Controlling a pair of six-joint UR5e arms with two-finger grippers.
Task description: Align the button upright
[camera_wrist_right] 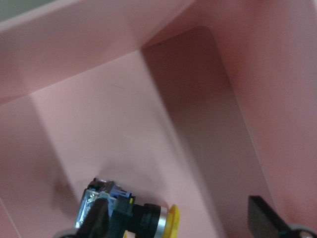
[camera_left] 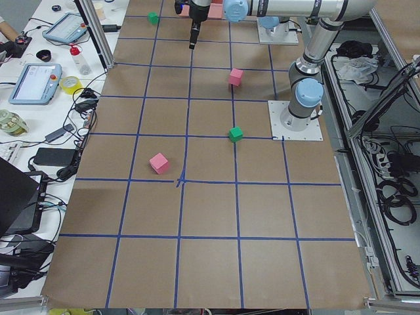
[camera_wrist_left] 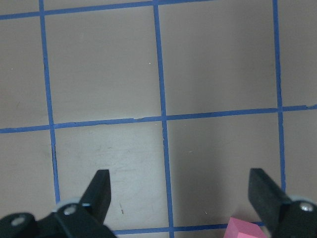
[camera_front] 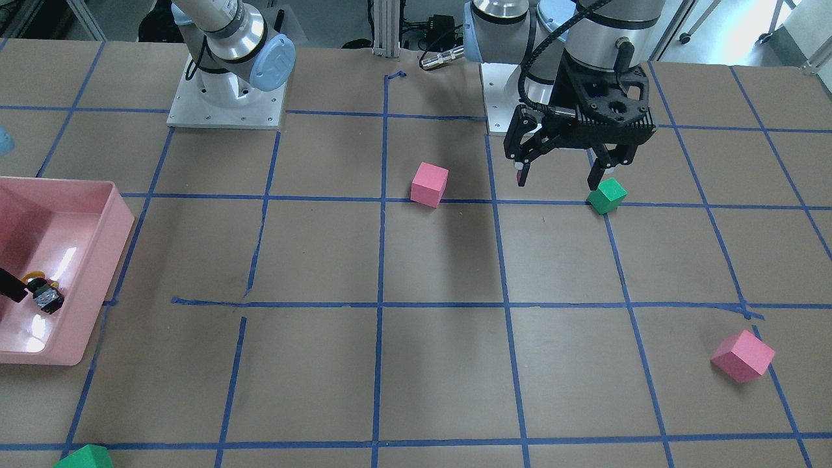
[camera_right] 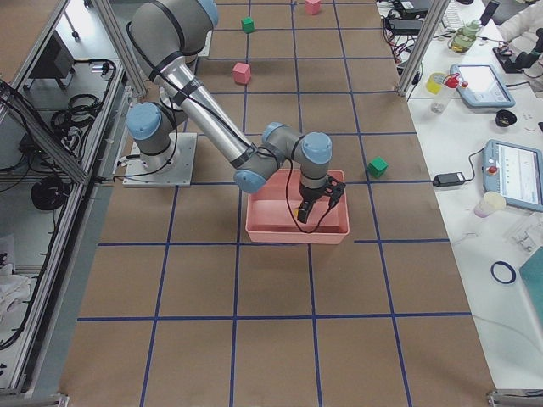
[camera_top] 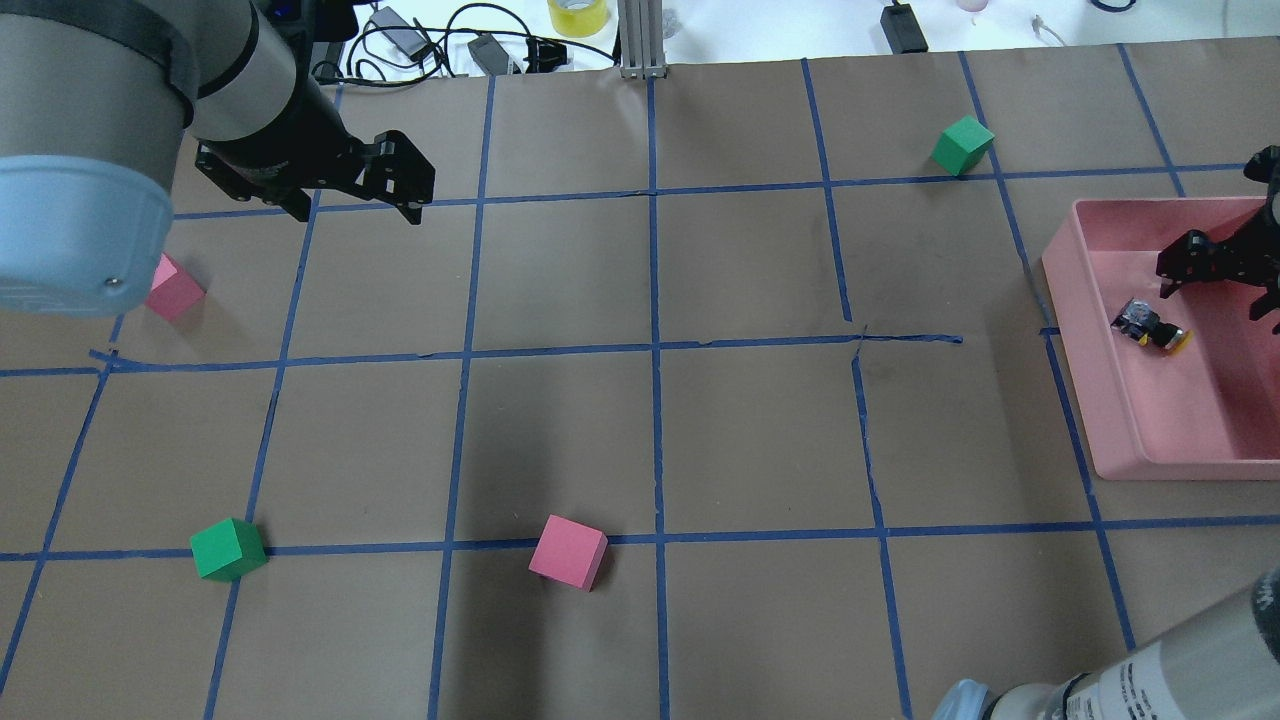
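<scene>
**Item 1, button** (camera_top: 1150, 328). You find it in the pink tray (camera_top: 1075, 290), which sits at the end of the table (camera_front: 442, 364) on the robot's right. The button lies on its side on the tray floor, not upright. Its yellow cap points roughly toward the robot's side of the tray and its silvery base points away.

**Item 2, right gripper** (camera_top: 1213, 298). It hangs just above the tray with its jaws spread wide, and it grips nothing. One finger (camera_front: 10, 286) is higher than the button and does not touch it. The other finger (camera_wrist_right: 267, 220) is well apart from the button, toward the tray wall.

**Item 3, left gripper** (camera_front: 558, 181). It hangs above the table on the robot's left with its jaws spread wide. Its wrist view shows mostly brown paper and blue tape lines (camera_wrist_left: 163, 119) between the fingers.

**Item 4, pink cube** (camera_top: 568, 552). It rests on a tape line near the middle of the table, on the robot's side.

**Item 5, green cube** (camera_top: 228, 549). It sits on the same tape line, further toward the robot's left.

**Item 6, second pink cube** (camera_top: 175, 287). It lies far out on the robot's left. You see one corner of the first pink cube, not this one, at the bottom edge of the left wrist view, beside one finger.

**Item 7, second green cube** (camera_top: 963, 145). It sits on the far side of the table from the robot, near the tray's far corner but apart from it.
</scene>
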